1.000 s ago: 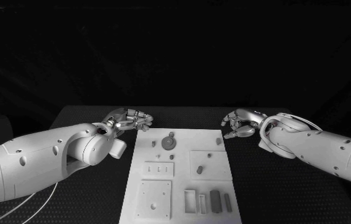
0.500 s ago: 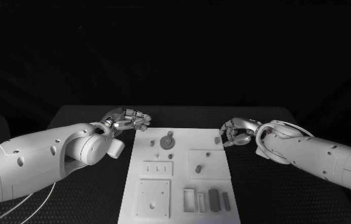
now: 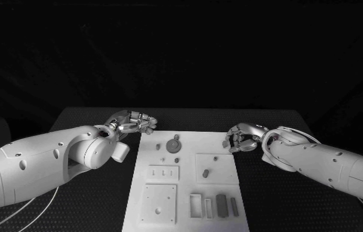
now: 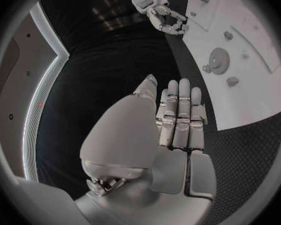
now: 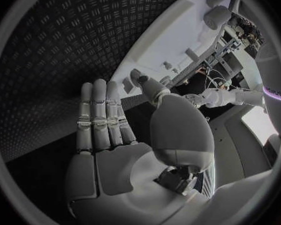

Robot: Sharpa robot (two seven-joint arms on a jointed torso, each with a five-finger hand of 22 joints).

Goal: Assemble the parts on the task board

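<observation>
your right hand (image 3: 242, 138) is down at the task board (image 3: 187, 190) edge, empty, fingers loosely apart — ready to pick; left hand (image 3: 135, 123) waits, empty too.

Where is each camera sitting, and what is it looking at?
Head view: sits on the robot's head, looks down at the black table and the task board; both white arms reach in, left hand and right hand at the board's far corners.
Left wrist view: sits behind the left hand, looks past its flat fingers to the board and the other hand.
Right wrist view: sits behind the right hand, looks over the table to the board.
Shared: all three show the task board.
</observation>
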